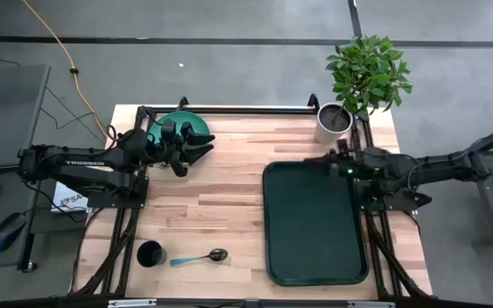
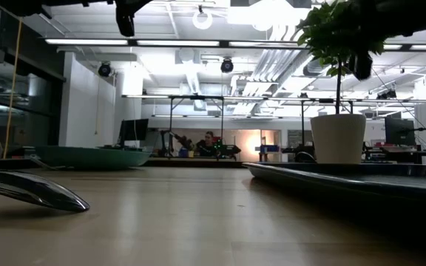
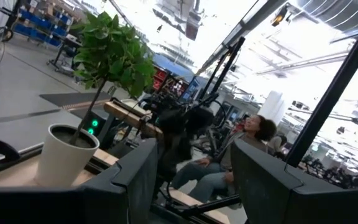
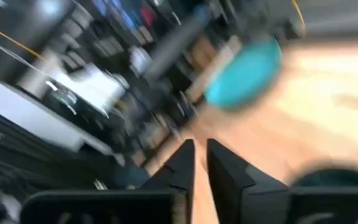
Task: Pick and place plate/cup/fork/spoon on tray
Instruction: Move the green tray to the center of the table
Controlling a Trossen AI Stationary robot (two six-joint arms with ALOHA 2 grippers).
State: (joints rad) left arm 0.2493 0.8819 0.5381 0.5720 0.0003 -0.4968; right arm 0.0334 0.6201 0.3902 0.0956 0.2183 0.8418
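Tray [image 1: 315, 227] beside table's right edge

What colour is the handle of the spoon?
Light teal; the spoon shows best in the high view.

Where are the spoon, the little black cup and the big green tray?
spoon [image 1: 217, 255]: high view, on its dark oval bowl.
cup [image 1: 150, 254]: high view, on its round dark opening.
tray [image 1: 315, 224]: high view, on its bare flat middle.
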